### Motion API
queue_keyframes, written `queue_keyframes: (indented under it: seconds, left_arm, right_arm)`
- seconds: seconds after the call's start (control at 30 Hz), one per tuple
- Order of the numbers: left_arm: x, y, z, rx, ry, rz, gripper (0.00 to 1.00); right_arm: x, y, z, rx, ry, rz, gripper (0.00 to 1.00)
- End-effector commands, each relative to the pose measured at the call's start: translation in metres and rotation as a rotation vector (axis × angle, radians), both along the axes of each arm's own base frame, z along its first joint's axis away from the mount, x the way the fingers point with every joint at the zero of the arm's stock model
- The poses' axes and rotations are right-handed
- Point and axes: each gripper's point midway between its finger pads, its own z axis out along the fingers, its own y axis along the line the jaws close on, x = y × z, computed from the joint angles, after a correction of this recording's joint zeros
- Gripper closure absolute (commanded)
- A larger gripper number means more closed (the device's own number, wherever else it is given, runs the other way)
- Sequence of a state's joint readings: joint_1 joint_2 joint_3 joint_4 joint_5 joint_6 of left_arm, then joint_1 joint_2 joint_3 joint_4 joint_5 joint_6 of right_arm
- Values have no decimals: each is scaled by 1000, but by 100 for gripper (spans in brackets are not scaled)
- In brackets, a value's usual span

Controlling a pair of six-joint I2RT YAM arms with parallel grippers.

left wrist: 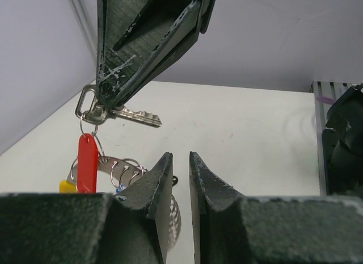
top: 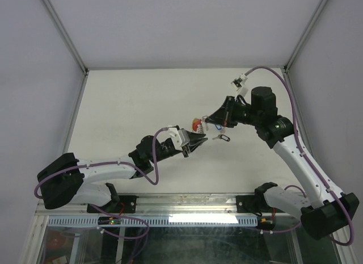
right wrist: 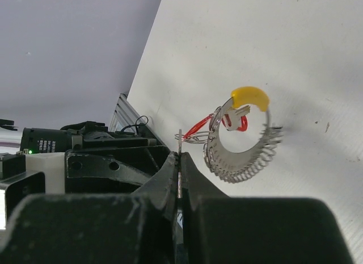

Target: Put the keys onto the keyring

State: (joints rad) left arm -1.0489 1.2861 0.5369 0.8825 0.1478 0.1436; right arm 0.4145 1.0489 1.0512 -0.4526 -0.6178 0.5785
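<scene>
Gripper on the left arm (left wrist: 180,157): fingers nearly together, clamped on the keyring (right wrist: 232,164); in its wrist view I see the ring's silver band running into the narrow gap between them. Ring is up off the table (top: 125,105), mid-scene between both arms; yellow section (right wrist: 249,96) on the side away from the held part. Red tag (left wrist: 86,162) hangs on a small loop just beside the ring and overlaps it in both wrist views; I can't tell whether that loop is threaded on the ring. Tag's key (left wrist: 136,115) sits just above, roughly level, blade sticking out to the right. Right gripper (right wrist: 180,155) clenched tight on that key near its head, tip angled down toward the ring. Further right, black-tagged key (top: 223,138) lies just below the right gripper in the top view; too small for detail.
</scene>
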Motion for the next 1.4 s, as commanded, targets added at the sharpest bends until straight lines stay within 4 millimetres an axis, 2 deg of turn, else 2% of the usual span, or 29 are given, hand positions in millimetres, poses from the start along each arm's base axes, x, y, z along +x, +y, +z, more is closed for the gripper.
queue_keyframes:
  seconds: [0.0,0.13,0.63,0.93,1.37]
  left_arm:
    - [8,1,31,-89,-11,56,84]
    - [14,6,32,-95,0,99,88]
    - [35,10,29,-85,1,214,86]
    - [40,17,29,-82,-6,255,86]
    - [47,15,31,-88,-7,284,75]
  right_arm:
    - [-2,2,55,92,-151,17,100]
    - [-4,2,56,94,-155,20,100]
    - [-9,3,58,111,-157,38,100]
    - [-12,3,61,120,-164,52,100]
    - [-13,5,61,131,-154,60,100]
